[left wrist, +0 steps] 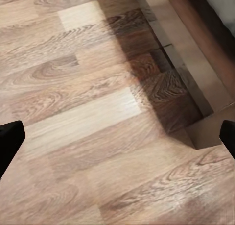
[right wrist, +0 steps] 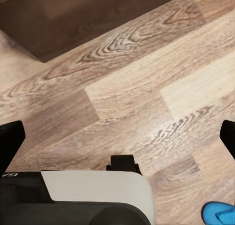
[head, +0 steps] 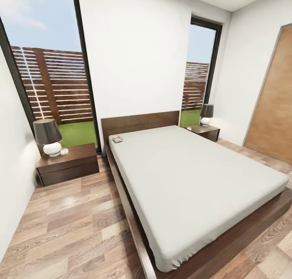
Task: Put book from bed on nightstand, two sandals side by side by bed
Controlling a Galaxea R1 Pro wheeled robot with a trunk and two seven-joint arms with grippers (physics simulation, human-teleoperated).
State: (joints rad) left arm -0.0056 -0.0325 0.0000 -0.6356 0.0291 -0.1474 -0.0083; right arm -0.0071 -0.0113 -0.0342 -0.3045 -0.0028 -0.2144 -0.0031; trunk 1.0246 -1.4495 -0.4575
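Two tall windows (head: pixel 52 80) flank the white wall behind the bed (head: pixel 190 177); its foot corner is cut off at the frame edge. Bed: dark wood platform, flat headboard, bare pale mattress. Floor (head: pixel 73 226): brown wood planks. Door (head: pixel 273 105), plain wood, cut off at right. Nightstand (head: pixel 69 163) left of the bed, boxy dark wood with drawers, lamp (head: pixel 49 137) on top; second nightstand (head: pixel 204 131) on the far side, partly hidden by the mattress. Book (head: pixel 118 139): small, on the mattress corner near the headboard, cover unreadable. Sandal (right wrist: pixel 220 214): blue bit on the floor, mostly cut off. Left end effector (left wrist: pixel 117 137) spread wide, holding nothing, pointing at the floor beside the bed frame. Right end effector (right wrist: pixel 117 137) likewise wide, holding nothing, over the floor.
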